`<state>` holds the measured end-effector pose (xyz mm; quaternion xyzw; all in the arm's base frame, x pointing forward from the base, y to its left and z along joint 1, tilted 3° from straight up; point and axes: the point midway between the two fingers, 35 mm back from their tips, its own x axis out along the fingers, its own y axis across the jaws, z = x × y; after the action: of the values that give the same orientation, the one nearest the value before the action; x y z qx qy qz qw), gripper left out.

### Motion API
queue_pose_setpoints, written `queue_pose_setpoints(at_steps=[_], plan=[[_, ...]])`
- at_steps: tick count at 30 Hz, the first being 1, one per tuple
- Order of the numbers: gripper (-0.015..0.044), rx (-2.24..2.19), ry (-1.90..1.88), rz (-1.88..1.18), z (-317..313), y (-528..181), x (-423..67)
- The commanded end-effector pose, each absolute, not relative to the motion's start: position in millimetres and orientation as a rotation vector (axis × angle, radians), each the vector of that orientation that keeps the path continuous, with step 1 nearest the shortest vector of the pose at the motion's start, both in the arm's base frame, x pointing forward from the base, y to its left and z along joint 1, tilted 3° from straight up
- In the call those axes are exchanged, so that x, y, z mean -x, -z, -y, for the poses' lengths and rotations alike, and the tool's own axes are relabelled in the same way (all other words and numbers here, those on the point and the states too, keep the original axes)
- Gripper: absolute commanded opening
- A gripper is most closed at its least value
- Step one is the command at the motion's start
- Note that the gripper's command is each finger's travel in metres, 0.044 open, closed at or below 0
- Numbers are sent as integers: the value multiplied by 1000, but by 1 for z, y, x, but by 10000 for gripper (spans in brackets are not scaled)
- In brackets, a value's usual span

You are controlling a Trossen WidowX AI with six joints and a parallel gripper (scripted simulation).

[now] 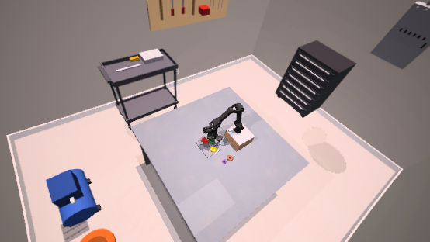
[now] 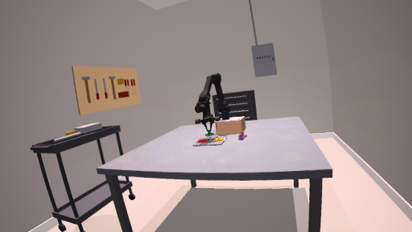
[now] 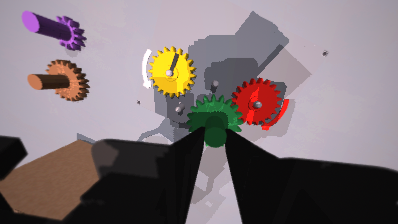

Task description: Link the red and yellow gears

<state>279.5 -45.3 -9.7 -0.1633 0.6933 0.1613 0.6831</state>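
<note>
So, going by left/right and near/far as the exterior view has them: the gripper is clamped on the upright stem of the green gear, teeth part at the bottom. It's held up over the far part of the grey board, so it isn't seated flat.

The other 2 gears on the board are the red gear on the left and the yellow gear with its black stripe on the right, well apart from each other. The wrist cam shows 2 bare pegs, a first peg between them and a second peg near the yellow one. Can't tell what's right under the green one.

Over on the table, right of the board, 2 loose gears stand stem up: the purple gear and, just beside it and a bit farther, the orange gear. The brown box is on the far side of the board.
</note>
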Motion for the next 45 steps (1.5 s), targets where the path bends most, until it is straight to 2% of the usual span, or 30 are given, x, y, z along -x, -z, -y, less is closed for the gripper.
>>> queue_pose_setpoints(at_steps=[1,15,24,45], plan=[[0,371,-367,-1564,46,17,-277],[0,221,-214,-1585,45,39,-276],[0,171,-163,-1589,46,26,-277],[0,390,-387,-1561,46,35,-276]])
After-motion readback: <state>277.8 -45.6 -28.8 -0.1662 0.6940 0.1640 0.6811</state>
